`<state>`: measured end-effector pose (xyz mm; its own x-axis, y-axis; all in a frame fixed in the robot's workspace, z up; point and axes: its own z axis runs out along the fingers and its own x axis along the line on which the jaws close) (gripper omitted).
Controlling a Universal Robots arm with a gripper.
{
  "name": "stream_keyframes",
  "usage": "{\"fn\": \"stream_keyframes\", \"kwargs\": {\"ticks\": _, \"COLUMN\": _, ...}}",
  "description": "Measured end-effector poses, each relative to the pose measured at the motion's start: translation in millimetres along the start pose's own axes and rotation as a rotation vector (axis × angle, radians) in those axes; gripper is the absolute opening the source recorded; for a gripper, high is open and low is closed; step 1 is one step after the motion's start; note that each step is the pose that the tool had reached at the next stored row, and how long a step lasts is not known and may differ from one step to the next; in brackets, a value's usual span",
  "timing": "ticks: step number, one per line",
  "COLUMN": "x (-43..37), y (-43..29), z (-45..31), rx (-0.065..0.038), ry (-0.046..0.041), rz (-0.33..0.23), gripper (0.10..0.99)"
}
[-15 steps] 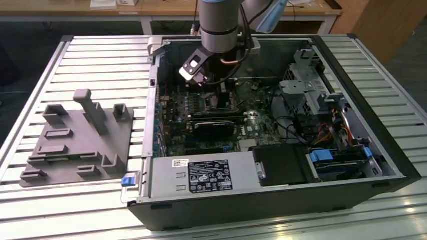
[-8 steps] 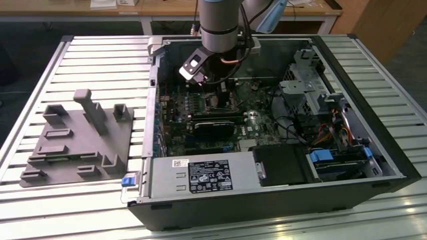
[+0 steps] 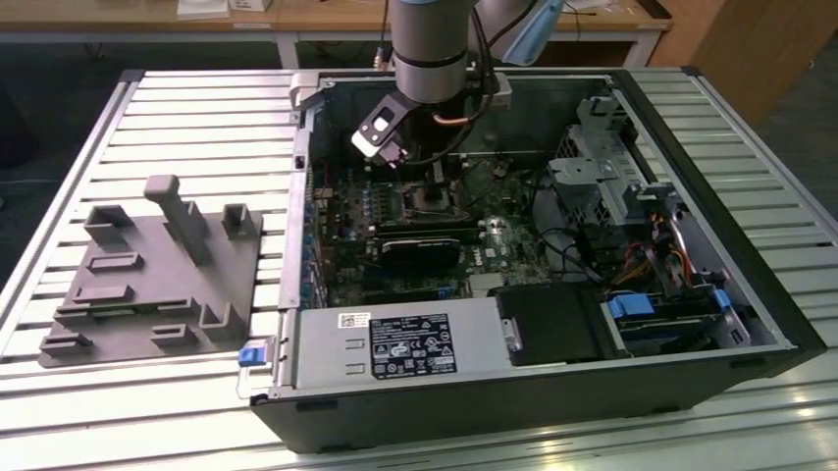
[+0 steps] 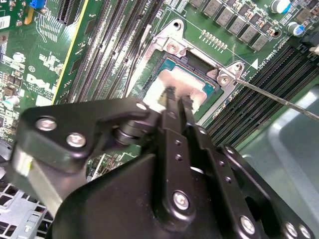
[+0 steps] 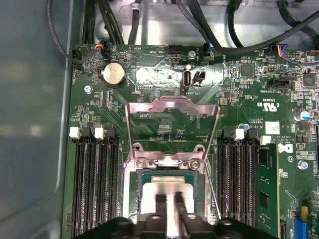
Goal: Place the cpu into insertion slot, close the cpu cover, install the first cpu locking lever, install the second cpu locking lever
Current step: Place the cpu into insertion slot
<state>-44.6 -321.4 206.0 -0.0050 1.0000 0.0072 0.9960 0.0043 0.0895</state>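
Gripper [image 5: 170, 198] is right over the cpu [image 5: 167, 185], my fingers [image 5: 160, 204] a narrow gap apart and clamping nothing. The cpu lies flat in the slot [image 5: 133, 194], directly under my tips; touching or not, I can't tell. The cover [image 5: 172, 105] stands swung open just beyond the slot. In the exterior view I'm down inside the open case [image 3: 524, 412].

Exterior view: a large black-and-white printed label [image 3: 412, 348] and a small white sticker [image 3: 356, 319] lay on the silver metal power-supply box [image 3: 321, 358], along one edge of the black computer case [image 3: 524, 412]. First wrist view: white silkscreen lettering [image 5: 271, 105] and a white rectangular sticker [image 5: 273, 127] stood on the green circuit board [image 5: 149, 79]. Second wrist view: a white printed triangle [image 4: 256, 63] sat beside a corner of the small square silver-rimmed insertion slot [image 4: 149, 57]. Little wording could be made out.
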Motion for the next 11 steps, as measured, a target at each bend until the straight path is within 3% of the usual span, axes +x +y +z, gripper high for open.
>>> {"fn": "stream_keyframes", "kwargs": {"ticks": 1, "x": 0.0, "y": 0.0, "z": 0.0, "rx": 0.000, "ry": 0.0000, "rz": 0.000, "gripper": 0.212}}
{"fn": "stream_keyframes", "kwargs": {"ticks": 3, "x": 0.0, "y": 0.0, "z": 0.0, "rx": 0.000, "ry": 0.0000, "rz": 0.000, "gripper": 0.106}}
{"fn": "stream_keyframes", "kwargs": {"ticks": 8, "x": 0.0, "y": 0.1, "z": -0.1, "rx": 0.002, "ry": 0.0001, "rz": 0.000, "gripper": 0.106}}
{"fn": "stream_keyframes", "kwargs": {"ticks": 10, "x": 0.0, "y": 1.0, "z": 0.1, "rx": 0.030, "ry": -0.0001, "rz": 0.000, "gripper": 0.106}}
{"fn": "stream_keyframes", "kwargs": {"ticks": 11, "x": 0.0, "y": 1.0, "z": 0.0, "rx": 0.032, "ry": -0.0001, "rz": 0.000, "gripper": 0.106}}
